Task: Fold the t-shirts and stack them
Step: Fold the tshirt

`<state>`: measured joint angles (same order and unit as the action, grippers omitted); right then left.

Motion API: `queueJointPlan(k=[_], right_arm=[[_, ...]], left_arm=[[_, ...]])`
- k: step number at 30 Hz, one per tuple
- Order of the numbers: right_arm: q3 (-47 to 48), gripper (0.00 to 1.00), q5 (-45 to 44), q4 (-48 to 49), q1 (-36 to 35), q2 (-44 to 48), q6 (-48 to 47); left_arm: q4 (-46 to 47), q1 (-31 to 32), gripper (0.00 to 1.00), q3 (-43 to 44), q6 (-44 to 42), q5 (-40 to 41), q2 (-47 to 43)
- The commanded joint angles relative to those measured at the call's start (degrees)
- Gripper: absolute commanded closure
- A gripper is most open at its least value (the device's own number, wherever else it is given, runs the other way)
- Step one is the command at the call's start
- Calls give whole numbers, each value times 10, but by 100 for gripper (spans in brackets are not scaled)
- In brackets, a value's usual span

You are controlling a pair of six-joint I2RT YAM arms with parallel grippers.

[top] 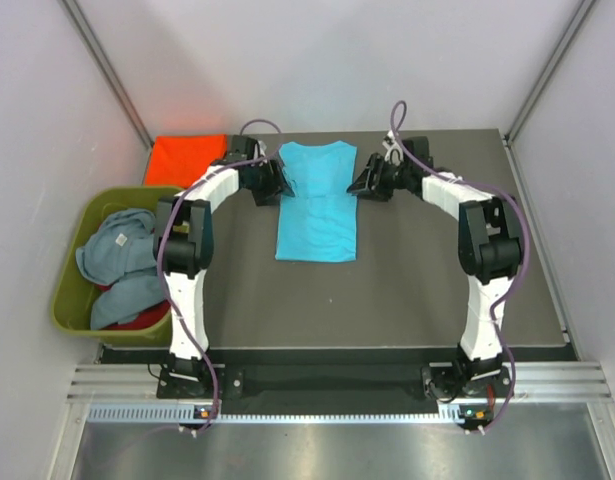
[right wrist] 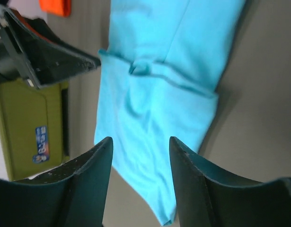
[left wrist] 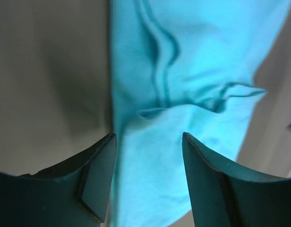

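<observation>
Left gripper (top: pixel 276 183) stands open, its two dark fingers set well apart with nothing clamped between them. It sits at the left edge of the turquoise t-shirt (top: pixel 317 215), toward the collar end. Through the gap in the left wrist view only turquoise cloth shows, with a raised seam and a puckered fold running across it (whether the fingertips touch the cloth cannot be told). The right gripper (top: pixel 367 184) mirrors it at the shirt's right edge, level with the left one. Its jaws are also empty but less wide open, and the shirt shows beyond them in the right wrist view, a hem fold crossing it.

That turquoise t-shirt lies flat on the grey table (top: pixel 437 290) as a long, narrow shape between the two grippers, its collar end farthest from the arm bases.

Left of the turquoise shirt's collar end, at the table's far corner, lies the orange-red t-shirt (top: pixel 184 158), apart from it. Further left of the turquoise shirt and nearer the bases sits the olive-green tub (top: pixel 69 290). It holds the crumpled grey-blue t-shirt (top: pixel 117 248), and the red t-shirt (top: pixel 145 321) shows beneath that.
</observation>
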<state>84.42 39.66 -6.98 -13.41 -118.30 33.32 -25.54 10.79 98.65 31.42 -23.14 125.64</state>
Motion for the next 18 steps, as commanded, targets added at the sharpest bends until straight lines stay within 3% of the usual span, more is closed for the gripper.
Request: queueJointPlan(k=[1, 7, 12, 18], right_arm=[[55, 48, -29, -83, 20, -43, -44], [107, 48, -27, -109, 31, -91, -56], [123, 57, -13, -95, 30, -127, -51], [133, 65, 2, -73, 30, -148, -26]], left_arm=[[-40, -11, 37, 42, -45, -12, 29], [-44, -16, 39, 88, -60, -26, 66], [-50, -18, 47, 104, -58, -31, 85], [-64, -23, 68, 106, -54, -24, 98]])
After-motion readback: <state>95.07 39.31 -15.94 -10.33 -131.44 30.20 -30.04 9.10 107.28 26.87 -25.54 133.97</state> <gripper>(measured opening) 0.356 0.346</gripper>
